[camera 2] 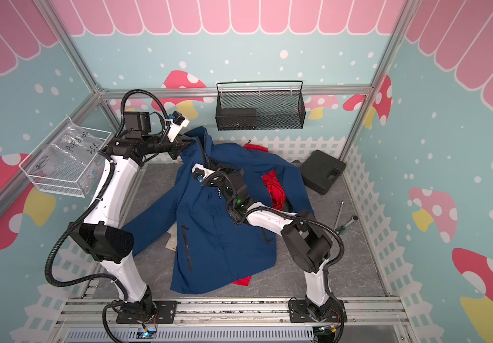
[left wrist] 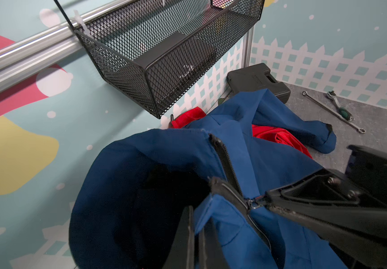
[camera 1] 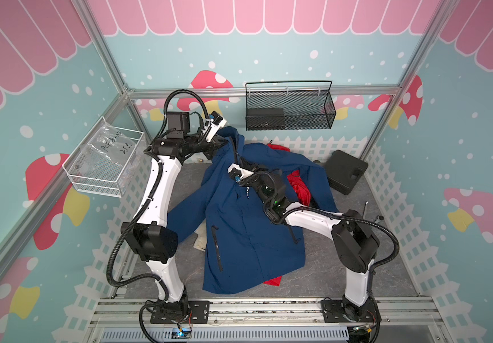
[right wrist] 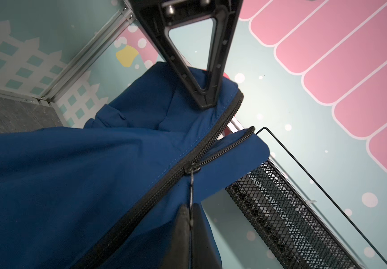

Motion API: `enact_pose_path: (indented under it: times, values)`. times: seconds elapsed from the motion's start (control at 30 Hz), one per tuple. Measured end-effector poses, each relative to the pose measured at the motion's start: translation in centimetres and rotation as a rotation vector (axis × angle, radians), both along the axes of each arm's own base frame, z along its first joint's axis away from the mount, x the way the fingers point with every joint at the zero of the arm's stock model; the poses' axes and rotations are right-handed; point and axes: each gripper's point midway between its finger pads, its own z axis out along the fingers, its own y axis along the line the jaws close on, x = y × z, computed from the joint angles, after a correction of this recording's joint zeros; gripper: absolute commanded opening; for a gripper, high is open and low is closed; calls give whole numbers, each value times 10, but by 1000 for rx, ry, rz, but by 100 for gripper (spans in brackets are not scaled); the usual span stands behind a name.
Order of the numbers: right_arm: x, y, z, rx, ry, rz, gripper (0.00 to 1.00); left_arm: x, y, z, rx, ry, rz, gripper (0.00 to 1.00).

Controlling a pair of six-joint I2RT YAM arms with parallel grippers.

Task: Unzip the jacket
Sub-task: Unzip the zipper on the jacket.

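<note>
Barely begun on the jacket [camera 1: 239, 237], spread on the table [camera 1: 343, 267]: holding its collar [left wrist: 176, 142] up in the clamped left gripper [left wrist: 197, 223], pinching the pull [right wrist: 192, 184] in the right gripper [right wrist: 190, 216]. Parted only at the top, leaving most of the zip [right wrist: 141, 205].

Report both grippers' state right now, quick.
Left gripper: closed, holding the jacket collar.
Right gripper: closed, holding the zipper pull.
</note>
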Motion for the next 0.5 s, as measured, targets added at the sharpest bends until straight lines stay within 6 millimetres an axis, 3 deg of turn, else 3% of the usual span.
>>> enact_pose_path:
  times: [0.5]
  values:
    - [-15,4,-23,-174,71,-48,0,13,11,5,-26,16,119,0]
